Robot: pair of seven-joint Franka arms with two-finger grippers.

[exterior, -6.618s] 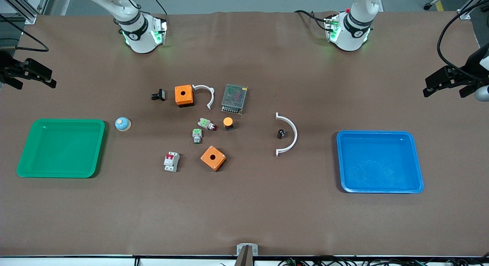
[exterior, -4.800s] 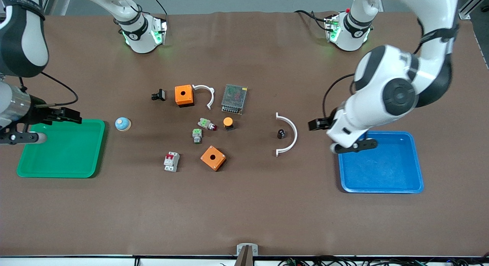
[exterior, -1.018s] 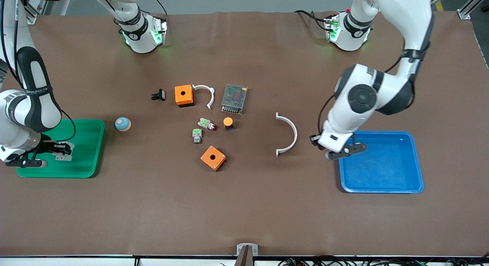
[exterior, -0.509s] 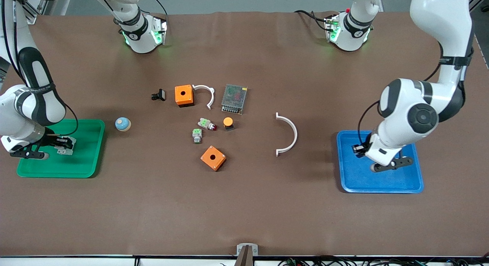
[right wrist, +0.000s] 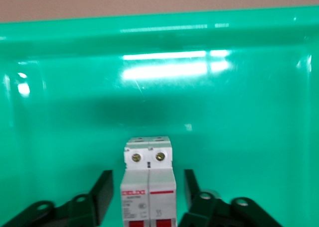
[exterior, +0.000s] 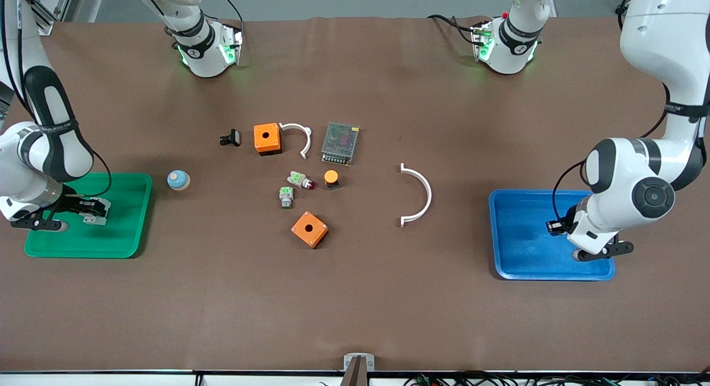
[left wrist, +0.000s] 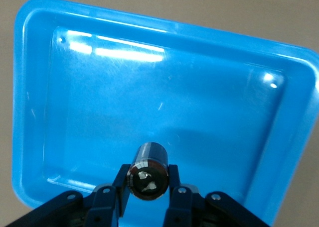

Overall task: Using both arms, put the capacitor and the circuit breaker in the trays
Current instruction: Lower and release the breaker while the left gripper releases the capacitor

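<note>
worktop [exterior: 355, 297]: brown mat | left hand [left wrist: 147, 194] clamped on capacitor [left wrist: 148, 170] over blue tray [left wrist: 40, 112] | right hand [right wrist: 144, 197] fingers apart either side of circuit breaker [right wrist: 148, 187], in green tray [right wrist: 249, 112]

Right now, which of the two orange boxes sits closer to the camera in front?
The orange box turned like a diamond, beside the grey-and-green push-buttons. The other orange box lies higher in the front view, square-on, next to a small white arc.

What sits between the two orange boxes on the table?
Between the orange boxes, the front view shows two grey-and-green push-buttons.
</note>
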